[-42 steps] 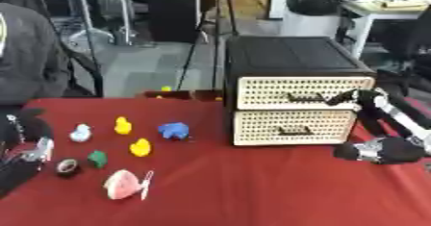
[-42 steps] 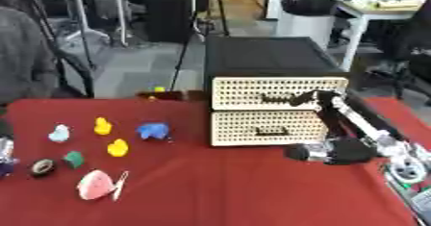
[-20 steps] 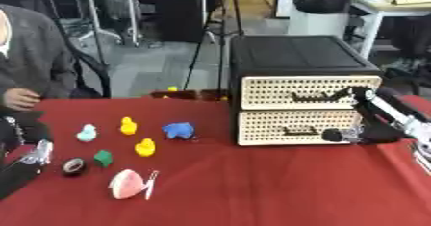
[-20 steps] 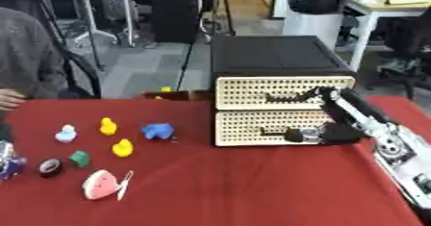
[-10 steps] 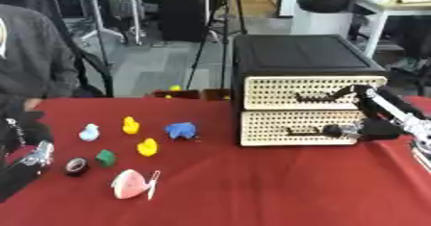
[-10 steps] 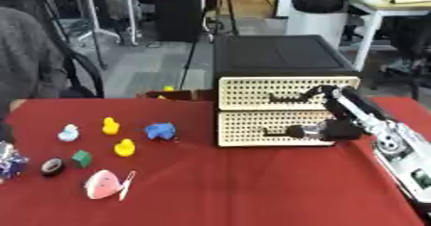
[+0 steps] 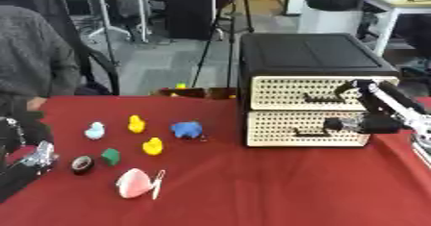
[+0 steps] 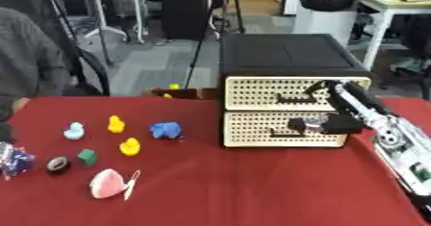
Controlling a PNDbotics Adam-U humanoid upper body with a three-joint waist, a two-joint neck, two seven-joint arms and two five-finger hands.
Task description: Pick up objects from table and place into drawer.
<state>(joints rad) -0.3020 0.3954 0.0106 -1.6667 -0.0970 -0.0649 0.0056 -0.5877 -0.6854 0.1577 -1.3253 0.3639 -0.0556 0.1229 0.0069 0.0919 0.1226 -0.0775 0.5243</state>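
So my right hand [image 8: 320, 124] is in the air, short of the front of the lower drawer [image 7: 307, 129], just right of its dark handle [image 7: 310, 132], but it's a dark blob from here and I honestly can't tell if the fingers are curled or straight. The arm runs back up and to the right past the upper drawer [image 7: 311, 93], which looks closed, same as the lower one. Both sit in a black cabinet [image 7: 311, 59] on the red table [image 7: 252, 191]. The stuff to pick up is all well off to the left: a blue toy [image 7: 187, 129], two yellow ducks [image 7: 135, 123] [image 7: 152, 146], a pale blue duck [image 7: 94, 131], a small green block [image 7: 110, 156], a dark round thing [image 7: 82, 164] and a pink object [image 7: 134, 183] with a thin white piece beside it. My left hand [image 7: 33, 157] sits low at the left edge near the dark round thing, can't read its fingers either.
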